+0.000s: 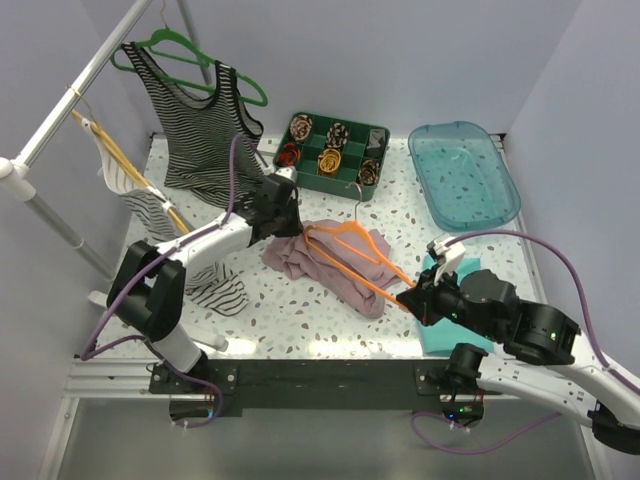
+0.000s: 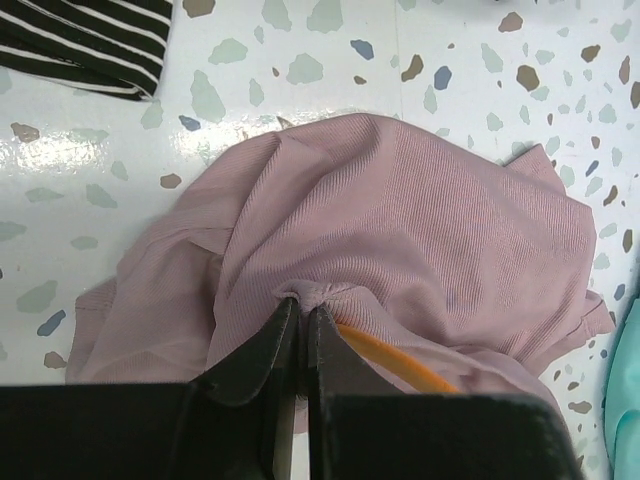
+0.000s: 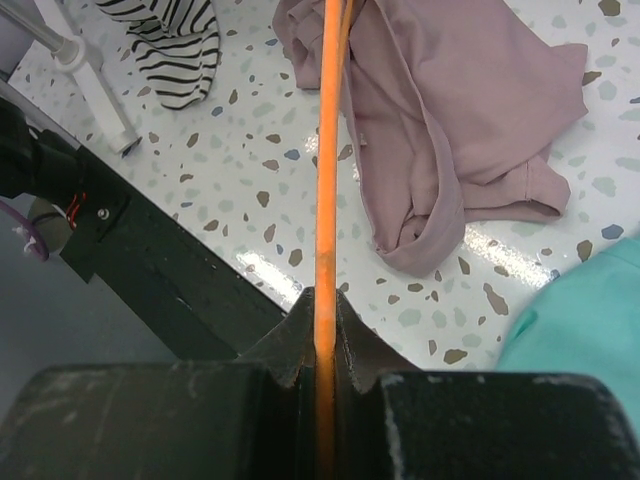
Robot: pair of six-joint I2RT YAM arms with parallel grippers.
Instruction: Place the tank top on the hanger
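Note:
The dusty-pink tank top lies crumpled mid-table, with the orange hanger held up over it and only its far end in the cloth. My left gripper is shut on a pinch of the tank top's fabric at its far left edge; an orange hanger arm shows under the cloth beside the fingers. My right gripper is shut on the hanger's near end; the orange bar runs straight out from between the fingers toward the tank top.
Striped tank tops hang on a green hanger and a tan hanger from the rack at left; the lower part of the one on the tan hanger lies by my left arm. A green compartment tray and a teal bin stand at the back. A teal cloth lies under my right arm.

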